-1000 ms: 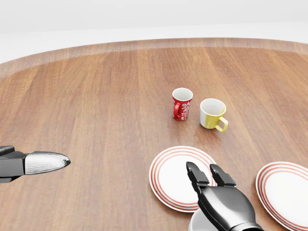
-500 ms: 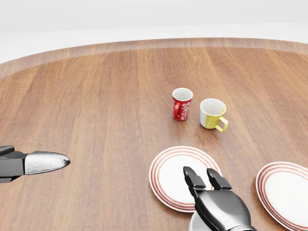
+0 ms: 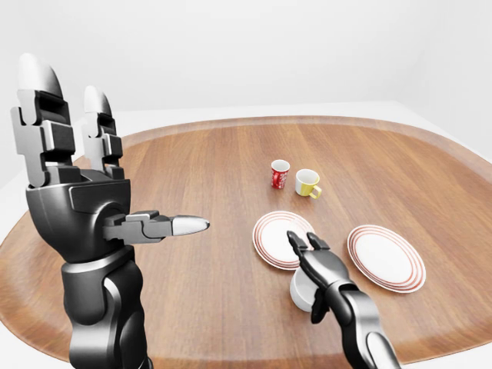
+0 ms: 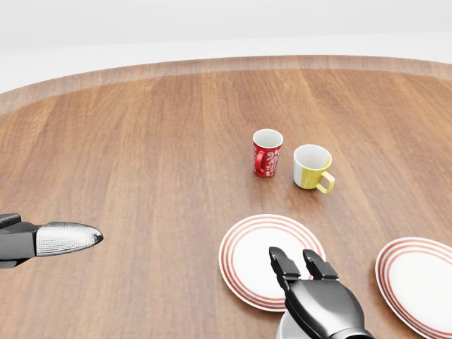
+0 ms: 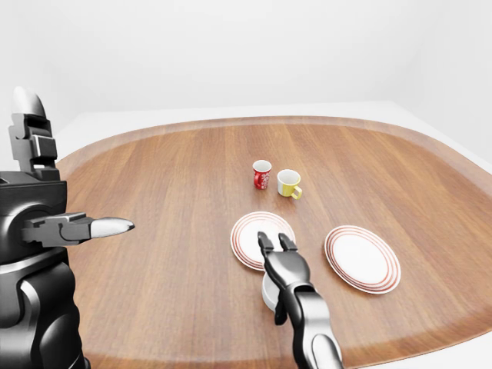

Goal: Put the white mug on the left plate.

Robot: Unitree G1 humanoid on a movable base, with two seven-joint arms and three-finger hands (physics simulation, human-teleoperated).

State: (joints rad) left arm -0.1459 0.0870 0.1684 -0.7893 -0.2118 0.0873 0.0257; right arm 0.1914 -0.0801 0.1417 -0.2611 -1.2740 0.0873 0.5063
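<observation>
The white mug stands on the wooden surface at the lower middle of the left-eye view, largely covered by the right hand, so its handle and opening cannot be made out. The left plate, white with red rings round its rim, lies flat just above the mug, bare.

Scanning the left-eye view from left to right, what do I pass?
Left hand → red mug → yellow mug → right plate. The left plate, white mug and right hand overlap, so they are left out.
</observation>
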